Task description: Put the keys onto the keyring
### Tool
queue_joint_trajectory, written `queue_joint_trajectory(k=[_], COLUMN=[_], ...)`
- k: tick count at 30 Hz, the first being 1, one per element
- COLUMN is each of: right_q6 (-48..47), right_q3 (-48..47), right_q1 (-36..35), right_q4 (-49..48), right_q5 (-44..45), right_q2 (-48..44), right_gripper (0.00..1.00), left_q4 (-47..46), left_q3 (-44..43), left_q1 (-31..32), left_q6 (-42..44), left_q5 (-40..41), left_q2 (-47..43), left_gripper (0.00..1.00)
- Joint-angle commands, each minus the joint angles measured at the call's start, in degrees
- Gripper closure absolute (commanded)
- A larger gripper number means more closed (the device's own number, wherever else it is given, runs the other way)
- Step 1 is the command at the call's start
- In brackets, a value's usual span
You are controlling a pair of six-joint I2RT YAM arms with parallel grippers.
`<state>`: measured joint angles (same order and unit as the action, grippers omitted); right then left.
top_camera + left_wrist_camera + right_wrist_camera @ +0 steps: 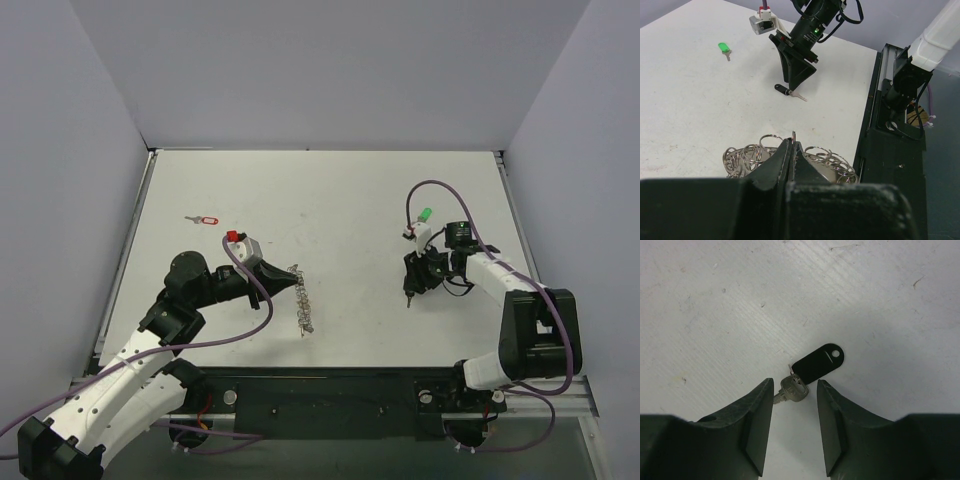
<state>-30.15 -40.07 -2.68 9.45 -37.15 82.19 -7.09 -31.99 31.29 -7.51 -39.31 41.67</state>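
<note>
The right gripper (795, 385) hung over the black-tag key (810, 369), fingers (759, 425) apart and holding nothing, right of centre on the worktop (350, 200), closer to its near edge than its far edge. The step in hand looked like picking this key up. To do it well, the gripper should probably drop straight down and close on the silver metal head rather than on the loose tag, which would likely swing. A grip low on the head should leave the hole end free for threading.

The metal head lay between the fingertips, closer to one finger than the other, so a small sideways shift might centre it first. Its blade ran under that nearer finger and was partly hidden. The black tag stretched away beyond the tips, flat on the surface.

The left gripper (792, 150) was pinched closed on one loop of the keyring (747, 157). The other loops trailed in a line toward the near edge, left of centre. A green key (425, 214) lay further back on the right, and a red key (206, 218) lay by the left edge.
</note>
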Motion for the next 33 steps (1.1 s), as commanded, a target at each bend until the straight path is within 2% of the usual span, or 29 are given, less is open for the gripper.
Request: queue_joint_trajectory(k=[1, 33], right_q6=[-1.6, -4.7], right_q3=[-2.0, -8.0], right_q1=[-0.4, -4.9], right_q4=[3.6, 10.2], right_q5=[-0.6, 5.2], right_q2=[0.4, 6.8], right_gripper=[0.64, 0.7], left_q4=[-4.6, -4.8], left_q3=[-2.9, -2.9], left_q1=[-0.4, -0.4], left_q6=[-0.4, -0.8], left_q5=[-0.9, -1.1], left_q2=[-1.1, -1.0], left_gripper=[1.0, 1.0])
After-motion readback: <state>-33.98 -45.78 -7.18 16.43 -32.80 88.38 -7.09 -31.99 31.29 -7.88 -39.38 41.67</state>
